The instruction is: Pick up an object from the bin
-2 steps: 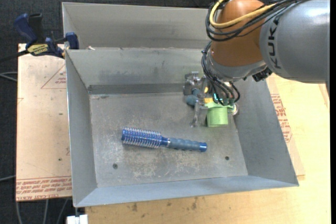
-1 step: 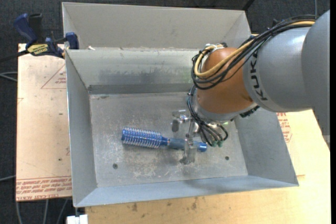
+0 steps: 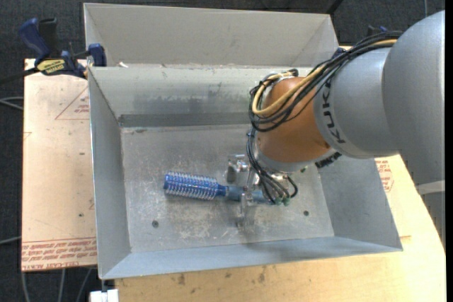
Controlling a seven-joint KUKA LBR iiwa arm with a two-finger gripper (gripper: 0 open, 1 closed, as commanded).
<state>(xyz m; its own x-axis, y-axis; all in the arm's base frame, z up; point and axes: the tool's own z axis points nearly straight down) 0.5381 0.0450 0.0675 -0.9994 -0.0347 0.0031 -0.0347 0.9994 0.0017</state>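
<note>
Blue cylindrical hairbrush point(image 3: 191, 186), pale bristles, lying flat on bin point(image 3: 159, 226) floor

The arm point(image 3: 403, 95) is 1 thick, smooth silver-grey tube with dark KUKA lettering (partly hidden). An orange cover point(image 3: 294, 131) wraps its wrist, looped by black and yellow cables point(image 3: 279, 90), ending in a small silvery gripper point(image 3: 245, 199).
</note>
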